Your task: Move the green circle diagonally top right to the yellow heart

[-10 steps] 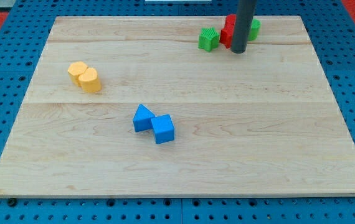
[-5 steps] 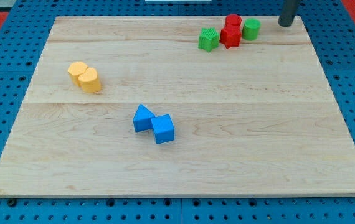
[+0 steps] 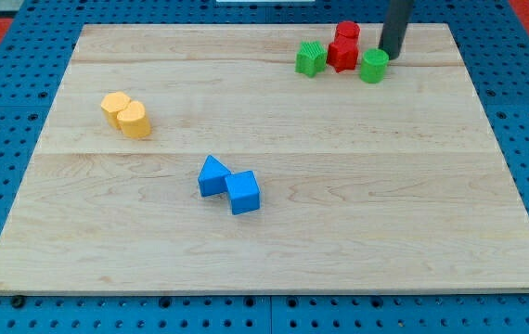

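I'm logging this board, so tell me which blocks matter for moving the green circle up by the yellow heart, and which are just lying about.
In the job: green circle; yellow heart; my tip, just above and right of the circle.

Lying about: green block; red blocks; other yellow block; blue triangle; blue cube.

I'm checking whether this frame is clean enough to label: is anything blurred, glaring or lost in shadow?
Camera view: lighting is even, with no glare on the wooden board; the blocks cast only faint, short shadows; the green circle, the red blocks and the yellow blocks have sharp edges; my tip is slightly soft beside the green circle.
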Action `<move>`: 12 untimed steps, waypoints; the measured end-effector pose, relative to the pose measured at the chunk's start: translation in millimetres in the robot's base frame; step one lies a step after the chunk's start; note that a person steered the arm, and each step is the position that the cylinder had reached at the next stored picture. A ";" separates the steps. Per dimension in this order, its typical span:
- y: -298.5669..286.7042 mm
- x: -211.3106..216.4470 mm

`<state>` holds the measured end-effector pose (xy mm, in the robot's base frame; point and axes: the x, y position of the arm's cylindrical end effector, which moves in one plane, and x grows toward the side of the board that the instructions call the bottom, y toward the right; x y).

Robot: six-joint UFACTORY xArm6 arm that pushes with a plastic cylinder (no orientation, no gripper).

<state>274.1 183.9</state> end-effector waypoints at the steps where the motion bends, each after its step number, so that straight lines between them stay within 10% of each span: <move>1: 3.0 51.4; 3: -83.0 36.1; 7: -64.3 9.3; 10: -195.6 89.2; 12: -258.6 51.9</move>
